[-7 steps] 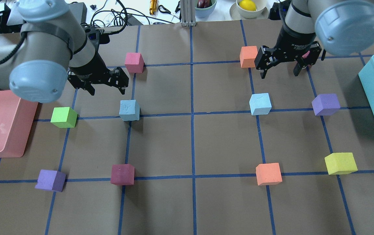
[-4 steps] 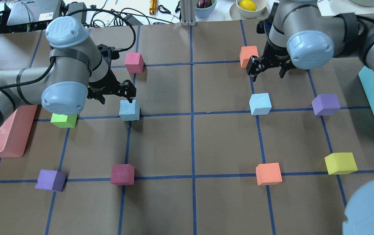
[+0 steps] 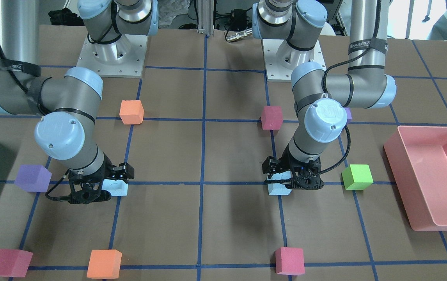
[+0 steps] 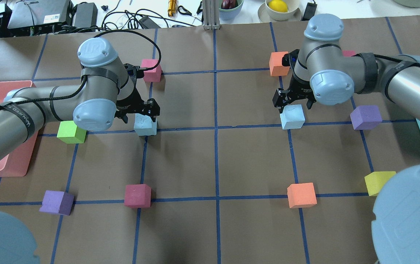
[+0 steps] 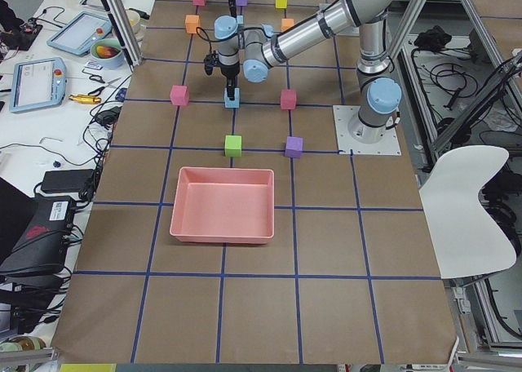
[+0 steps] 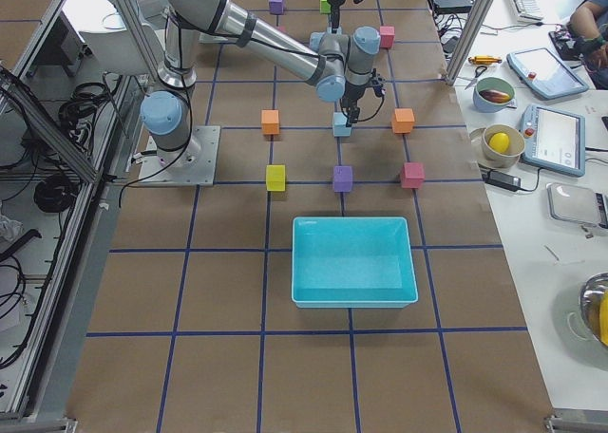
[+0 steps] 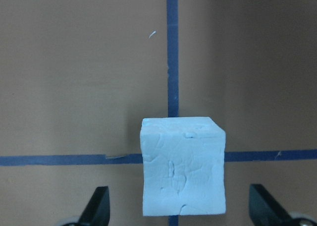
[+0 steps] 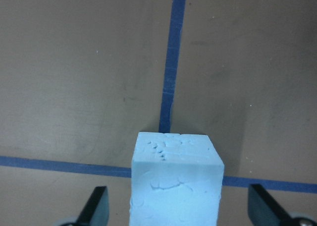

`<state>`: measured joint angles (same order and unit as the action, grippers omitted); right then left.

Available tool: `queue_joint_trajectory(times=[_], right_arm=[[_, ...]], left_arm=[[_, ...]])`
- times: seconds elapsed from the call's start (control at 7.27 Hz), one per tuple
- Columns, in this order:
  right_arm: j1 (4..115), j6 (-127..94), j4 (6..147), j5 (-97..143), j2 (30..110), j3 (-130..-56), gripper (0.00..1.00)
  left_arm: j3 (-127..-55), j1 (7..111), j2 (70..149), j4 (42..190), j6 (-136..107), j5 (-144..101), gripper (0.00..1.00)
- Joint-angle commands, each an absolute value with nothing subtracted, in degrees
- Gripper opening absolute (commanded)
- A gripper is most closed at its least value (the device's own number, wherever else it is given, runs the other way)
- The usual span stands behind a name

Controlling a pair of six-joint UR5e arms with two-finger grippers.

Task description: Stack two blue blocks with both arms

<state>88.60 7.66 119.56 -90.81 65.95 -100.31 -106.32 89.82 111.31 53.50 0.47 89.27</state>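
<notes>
**Left gripper** (image 4: 139, 114): The fingers (image 7: 97, 206) are spread wide, pointing straight down. They are still above the left blue block (image 4: 146, 125), and the wrist view shows a clear gap at both side faces. Nothing is grasped. The block rests on the table (image 4: 217, 161) at a crossing of the blue tape lines (image 4: 216, 110). The wrist is vertical above it. The left arm (image 4: 30, 106) runs back from the wrist toward 8 o'clock in the overhead view, high over the table.

**Right gripper** (image 4: 293, 105): The fingers (image 8: 95, 206) are likewise spread, pointing down. They hover above the right blue block (image 4: 293, 118) without touching it. This block also rests on the table at a tape crossing. The right arm (image 4: 397, 79) runs back from the wrist toward 3 o'clock, then toward 5 o'clock.

**Block positions:** The two blue blocks are well apart, at 9 and 3 o'clock of the table centre. Neither is lifted.

**Surroundings, overhead view:**
- From the left blue block: a green block (image 4: 71, 132) lies at 9 o'clock, partly under the arm's elbow. A pink block (image 4: 150, 69) lies at 12 o'clock. A pink bin (image 3: 391, 148) lies beyond the green block.
- From the right blue block: an orange block (image 4: 279, 63) lies at 11 o'clock. A purple block (image 4: 365, 117) lies at 3 o'clock. A teal bin (image 6: 353, 222) lies beyond the purple block.
- No block stands between the fingers and the blue blocks.
</notes>
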Motion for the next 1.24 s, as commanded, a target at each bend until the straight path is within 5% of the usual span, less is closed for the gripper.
queue_joint_trajectory(times=[0.0,0.14,0.28,0.41,0.55,0.69,0.96,1.1], right_arm=[[88.4,7.6,119.9,-90.5,64.7,-100.8,1.00],[88.4,7.6,119.9,-90.4,64.5,-101.9,1.00],[88.3,7.5,121.4,-90.3,64.5,-102.6,0.80],[88.3,7.5,121.5,-90.3,64.6,-102.7,0.17],[88.3,7.3,120.9,-90.4,64.9,-102.4,0.00],[88.4,6.2,120.4,-90.4,65.6,-102.0,0.00],[94.2,-7.0,119.9,-87.8,67.8,-101.3,0.00],[99.9,-13.5,120.1,-87.5,67.7,-101.2,0.00]], left_arm=[[-106.4,89.8,113.7,51.8,1.4,89.1,1.00],[-106.4,89.9,114.1,51.9,1.5,89.1,1.00],[-106.3,89.9,114.3,51.7,0.9,89.2,0.95],[-106.3,89.8,114.4,51.4,0.6,89.2,0.82],[-106.4,89.9,114.4,51.5,0.7,89.2,0.76],[-106.3,89.8,114.3,51.4,1.1,89.2,0.65],[-106.3,89.8,114.3,51.2,1.1,89.2,0.00],[-106.2,89.8,114.3,51.2,1.1,89.2,0.00]])
